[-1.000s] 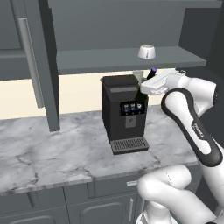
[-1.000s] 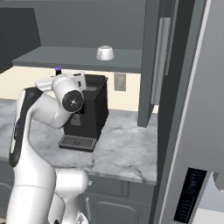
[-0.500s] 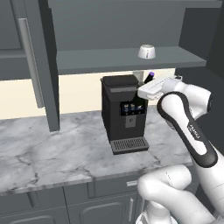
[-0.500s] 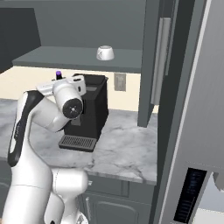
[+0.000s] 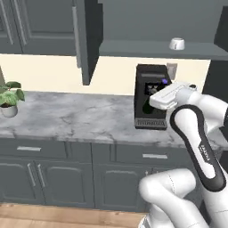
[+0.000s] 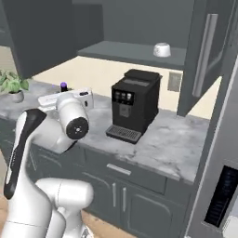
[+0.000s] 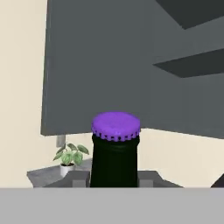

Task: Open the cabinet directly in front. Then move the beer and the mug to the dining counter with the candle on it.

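The hand (image 7: 114,181) is closed on the beer (image 7: 115,153): in the hand view the dark neck rises upright between the two dark fingertips (image 7: 78,178), purple cap uppermost, so the bottle is lifted and carried, off the shelf. In the right base view the cap shows just above the white hand, which is drawn back over the marble bench (image 6: 162,144), short of the cabinet (image 6: 42,32).

The cabinet doors stand wide open, so the step in hand looks like the carry of the first item to the dining counter with the candle. The next move calls for keeping the bottle upright while the arm and base swing away from the wall and travel to the island.

Just beyond the hand, at about its height, stands the black coffee machine (image 5: 151,102). Above and past it, on the grey shelf (image 5: 156,49) inside the cabinet, sits the mug (image 5: 177,43), upside down by its look, not yet fetched. The open cabinet door (image 5: 87,40) hangs down well off to one side, and a potted plant (image 5: 10,99) stands farther along the bench. The coffee machine is the nearest thing to clip while turning; the open doors matter more for the return reach to the mug.
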Robot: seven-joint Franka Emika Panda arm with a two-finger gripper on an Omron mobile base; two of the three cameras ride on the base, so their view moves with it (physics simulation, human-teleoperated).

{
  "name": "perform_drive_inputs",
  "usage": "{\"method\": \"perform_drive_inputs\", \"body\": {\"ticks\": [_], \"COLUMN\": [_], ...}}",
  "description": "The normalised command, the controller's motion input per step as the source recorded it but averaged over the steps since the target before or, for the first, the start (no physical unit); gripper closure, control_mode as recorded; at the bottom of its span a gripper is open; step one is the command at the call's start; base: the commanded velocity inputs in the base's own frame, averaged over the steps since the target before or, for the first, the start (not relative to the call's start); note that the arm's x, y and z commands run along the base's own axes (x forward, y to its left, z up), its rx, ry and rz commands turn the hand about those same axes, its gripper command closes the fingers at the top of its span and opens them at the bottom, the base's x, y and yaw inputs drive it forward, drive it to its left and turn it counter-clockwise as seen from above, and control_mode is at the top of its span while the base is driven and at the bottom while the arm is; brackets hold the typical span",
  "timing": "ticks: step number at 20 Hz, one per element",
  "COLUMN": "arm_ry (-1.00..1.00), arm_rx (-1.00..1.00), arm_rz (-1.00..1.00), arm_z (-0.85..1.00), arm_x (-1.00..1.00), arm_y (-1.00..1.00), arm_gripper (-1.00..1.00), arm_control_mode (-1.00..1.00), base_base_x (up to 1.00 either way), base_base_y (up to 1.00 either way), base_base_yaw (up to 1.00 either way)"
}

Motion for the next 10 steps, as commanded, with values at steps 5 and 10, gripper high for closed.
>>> {"method": "perform_drive_inputs", "body": {"ticks": [5,10], "arm_ry": [0.0,0.0], "arm_rx": [0.0,0.0], "arm_rz": [0.0,0.0], "arm_z": [0.0,0.0], "arm_x": [0.0,0.0], "arm_y": [0.0,0.0], "arm_gripper": [1.0,1.0], "arm_control_mode": [1.0,1.0], "base_base_x": [-0.1,-0.08], "base_base_y": [0.0,0.0], "base_base_yaw": [1.0,1.0]}}
